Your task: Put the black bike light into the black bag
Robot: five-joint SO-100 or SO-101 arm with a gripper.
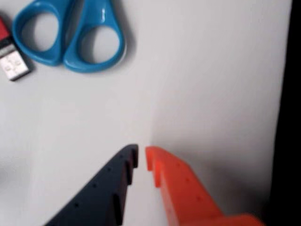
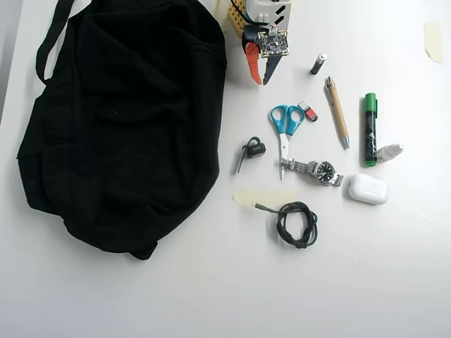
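— Jaws first: in the wrist view the gripper [image 1: 141, 157] shows a dark finger and an orange one with only a narrow slit between the tips, nothing in it, over bare white table [image 1: 211, 84].

— Anything else up close?

— Blue scissors [image 1: 70, 35], handles only, blades cut off by the top edge. A small red-and-black stick with a metal end [image 1: 11, 59] at the left edge, half out of frame and blurred. A dark band down the right side is the black bag. No bike light here.

— And from overhead?

— There the gripper [image 2: 259, 79] sits at the top, just right of the black bag [image 2: 120, 120], fingers splayed a little and empty. The black bike light [image 2: 255, 148] lies on the table just left of the scissors' [image 2: 285, 127] blade, strap trailing down-left, near the bag's edge but apart from it. A coiled black cable [image 2: 297, 224] lies below, and a watch [image 2: 316, 170] just right.
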